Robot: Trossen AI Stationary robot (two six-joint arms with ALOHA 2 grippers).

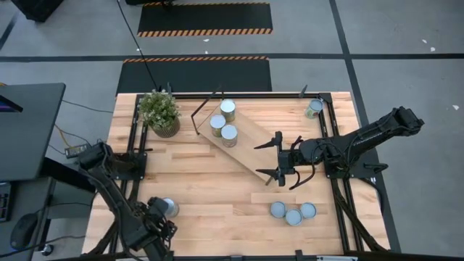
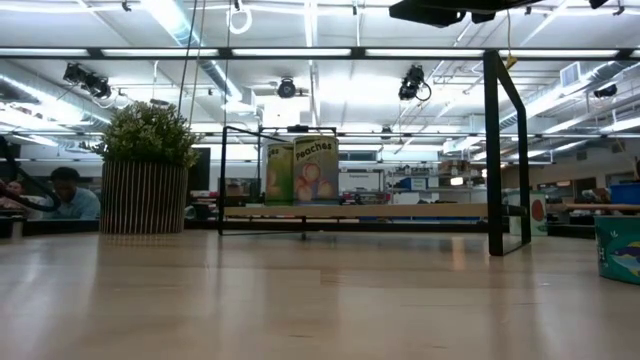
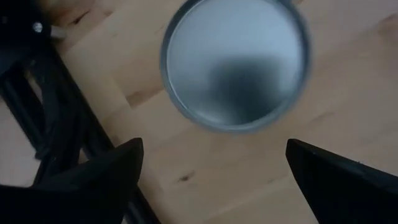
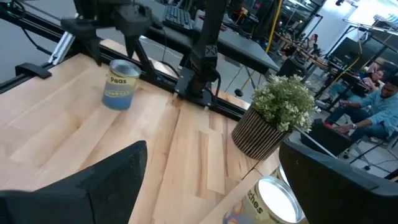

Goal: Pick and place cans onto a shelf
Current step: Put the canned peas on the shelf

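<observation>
A can (image 1: 169,208) with a silvery top (image 3: 235,62) and a "Peas" label (image 4: 121,86) stands upright on the table's near left. My left gripper (image 3: 214,180) hangs open just above it, pointing down, its fingers clear of the can (image 4: 118,46). My right gripper (image 1: 279,156) is open and level over the near end of the shelf (image 1: 254,148), touching nothing. Three cans (image 1: 225,124) stand on the shelf's far end. Three more cans (image 1: 293,213) sit near right, and one can (image 1: 314,109) at far right.
A potted plant (image 1: 159,112) stands at the far left beside the shelf. Black frame rails (image 1: 134,156) run along both table sides, one close to the left can (image 3: 56,124). Bare wood lies between the shelf and the near edge. People sit beyond the table (image 4: 373,93).
</observation>
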